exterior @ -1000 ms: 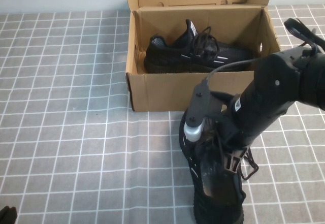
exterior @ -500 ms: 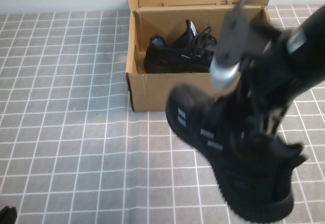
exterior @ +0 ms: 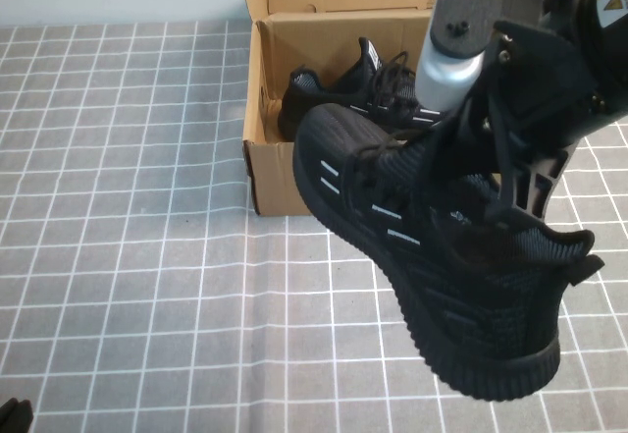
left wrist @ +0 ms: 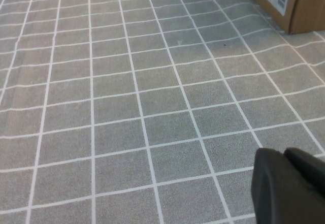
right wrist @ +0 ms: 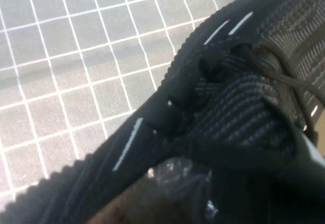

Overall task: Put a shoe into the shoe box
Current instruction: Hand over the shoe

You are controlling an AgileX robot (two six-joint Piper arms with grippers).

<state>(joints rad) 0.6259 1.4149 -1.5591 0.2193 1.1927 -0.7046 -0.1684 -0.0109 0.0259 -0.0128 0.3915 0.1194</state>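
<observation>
Nearest the camera, at about five o'clock in the high view, the shoe (exterior: 442,256) hangs in the air above the bench (exterior: 128,256), heel toward us, toe tilted toward eleven o'clock. The right hand (exterior: 510,197) has hold of it around the collar, its fingers closed on the knit, though the laces hide exactly where they pinch. This looks like the carry step: the shoe is lifted, not yet over the opening. Next, I judge, it must travel toward twelve o'clock and descend beside the twin sneaker (exterior: 363,94) already lying inside the shoe box (exterior: 285,173). Down at seven o'clock, the left hand (left wrist: 289,186) sits parked low, mostly cut off; it is shut on nothing.
</observation>
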